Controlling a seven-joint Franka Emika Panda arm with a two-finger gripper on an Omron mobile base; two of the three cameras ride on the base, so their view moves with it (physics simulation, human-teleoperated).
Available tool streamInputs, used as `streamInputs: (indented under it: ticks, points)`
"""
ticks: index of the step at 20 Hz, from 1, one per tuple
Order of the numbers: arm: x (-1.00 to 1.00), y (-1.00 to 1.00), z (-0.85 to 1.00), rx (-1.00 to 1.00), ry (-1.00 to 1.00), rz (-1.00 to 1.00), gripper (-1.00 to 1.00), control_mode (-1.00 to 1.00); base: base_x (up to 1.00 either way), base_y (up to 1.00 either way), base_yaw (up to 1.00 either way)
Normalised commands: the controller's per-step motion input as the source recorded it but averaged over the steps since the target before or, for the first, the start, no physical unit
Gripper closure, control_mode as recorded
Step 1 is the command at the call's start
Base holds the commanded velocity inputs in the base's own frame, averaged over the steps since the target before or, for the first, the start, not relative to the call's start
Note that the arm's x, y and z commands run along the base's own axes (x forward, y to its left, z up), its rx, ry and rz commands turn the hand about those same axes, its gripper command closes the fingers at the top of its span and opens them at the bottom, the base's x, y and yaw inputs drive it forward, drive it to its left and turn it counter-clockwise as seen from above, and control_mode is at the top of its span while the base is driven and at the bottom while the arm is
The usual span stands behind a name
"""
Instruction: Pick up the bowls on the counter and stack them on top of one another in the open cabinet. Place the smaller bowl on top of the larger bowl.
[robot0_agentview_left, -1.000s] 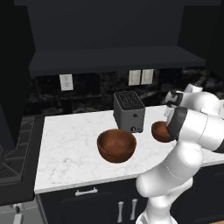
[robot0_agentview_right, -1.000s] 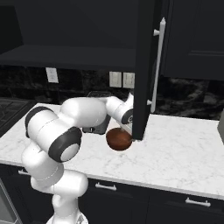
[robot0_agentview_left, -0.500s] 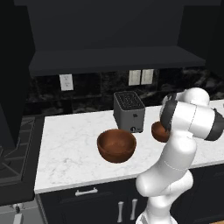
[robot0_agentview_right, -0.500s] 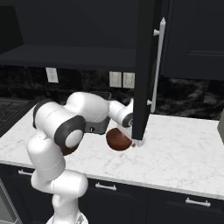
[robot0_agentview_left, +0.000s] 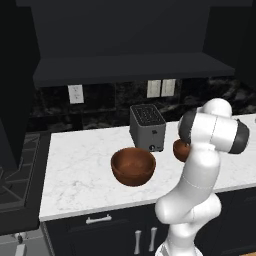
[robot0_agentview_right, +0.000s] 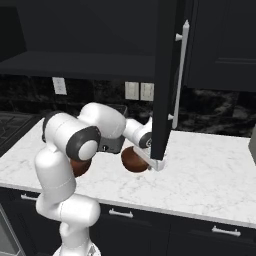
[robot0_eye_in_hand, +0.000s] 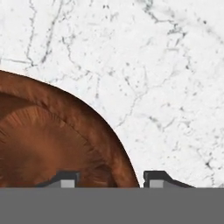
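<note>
Two bowls sit on the counter (robot0_agentview_left: 80, 165), and neither shows whole from every side. The smaller bowl (robot0_agentview_left: 180, 149) is mostly hidden behind the white arm in the left base view, where only its left part peeks out just right of the toaster (robot0_agentview_left: 147, 127). In the right base view the same bowl (robot0_agentview_right: 134, 160) lies beside the lower corner of the open cabinet door (robot0_agentview_right: 165, 80), its upper rim covered by the wrist. The larger bowl (robot0_agentview_left: 133, 165) stands in plain sight near the front of the counter, in front of the toaster; from the right it is almost fully covered by the elbow, with only a brown sliver (robot0_agentview_right: 80, 167) left. The toaster there is hardly to be made out behind the arm.

The hand view cuts the smaller bowl (robot0_eye_in_hand: 48, 140) off at the left and the bottom. The fingers (robot0_eye_in_hand: 107, 178) straddle its rim, one tip over the hollow inside (robot0_eye_in_hand: 63, 177) and the other over the bare marble outside (robot0_eye_in_hand: 159, 177). They stand partly closed about the wall, but whether the pads press on the wood cannot be told. The bowl appears to rest on the counter.

Compared with the earlier frames, the forearm has swung down toward the bowl and the elbow now stands higher and more upright. Both bowls and the toaster lie where they lay before. The fingers have narrowed from their wide spread.
</note>
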Motion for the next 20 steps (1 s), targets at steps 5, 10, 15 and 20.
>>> streamInputs:
  ticks: [5,10,15,20]
  points:
    - [0.0,0.0,0.0,0.0,0.0,0.0,1.0,-1.0,0.0,0.0,0.0]
    - [-0.28,0.02,0.44,0.0,-0.15,0.0,1.0,-1.0,0.0,0.0,0.0]
    - [-0.84,0.02,0.88,0.06,-0.08,-0.06,1.0,-1.0,0.0,0.0,0.0]
    - [-0.98,0.05,1.0,0.1,-0.01,-0.02,1.0,-1.0,0.0,0.0,0.0]
